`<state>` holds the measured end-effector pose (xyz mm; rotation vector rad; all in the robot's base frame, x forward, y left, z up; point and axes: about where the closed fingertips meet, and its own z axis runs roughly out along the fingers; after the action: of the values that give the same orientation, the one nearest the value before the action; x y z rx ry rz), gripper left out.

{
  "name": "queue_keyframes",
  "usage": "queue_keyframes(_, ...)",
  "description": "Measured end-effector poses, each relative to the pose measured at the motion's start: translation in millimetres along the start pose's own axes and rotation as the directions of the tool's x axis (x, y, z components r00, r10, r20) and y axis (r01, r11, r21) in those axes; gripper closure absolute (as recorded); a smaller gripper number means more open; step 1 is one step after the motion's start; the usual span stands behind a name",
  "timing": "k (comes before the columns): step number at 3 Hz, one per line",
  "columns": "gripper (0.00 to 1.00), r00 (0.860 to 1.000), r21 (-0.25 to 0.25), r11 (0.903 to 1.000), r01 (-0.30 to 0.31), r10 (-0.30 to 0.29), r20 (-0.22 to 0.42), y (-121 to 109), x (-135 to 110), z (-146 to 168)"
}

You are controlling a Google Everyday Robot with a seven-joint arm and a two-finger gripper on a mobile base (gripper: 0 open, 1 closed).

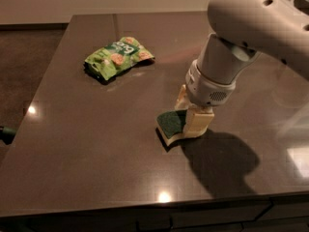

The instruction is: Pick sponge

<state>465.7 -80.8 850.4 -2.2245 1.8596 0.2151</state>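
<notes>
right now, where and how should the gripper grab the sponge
Across its narrow width, coming straight down from above: the sponge lies flat on the table, green side up, so only its side edges offer a hold. The gripper is down at its end nearest the arm.

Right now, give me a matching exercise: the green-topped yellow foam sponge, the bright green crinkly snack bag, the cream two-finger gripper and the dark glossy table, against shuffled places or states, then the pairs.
1. green-topped yellow foam sponge
2. bright green crinkly snack bag
3. cream two-finger gripper
4. dark glossy table

A. toward the far left corner, lying alone
B. down at the sponge's right end
C. mid-table, green side up
D. shows bright light reflections

Pairs: 1-C, 2-A, 3-B, 4-D
</notes>
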Motion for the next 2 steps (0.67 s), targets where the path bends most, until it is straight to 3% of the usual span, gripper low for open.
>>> queue_keyframes(1, 0.99, 1.000, 0.004, 1.0000, -0.006, 0.006, 0.029, -6, -4, -24)
queue_keyframes(2, 1.00, 0.994, 0.007, 0.9998, 0.021, -0.021, 0.110, -19, -28, -87)
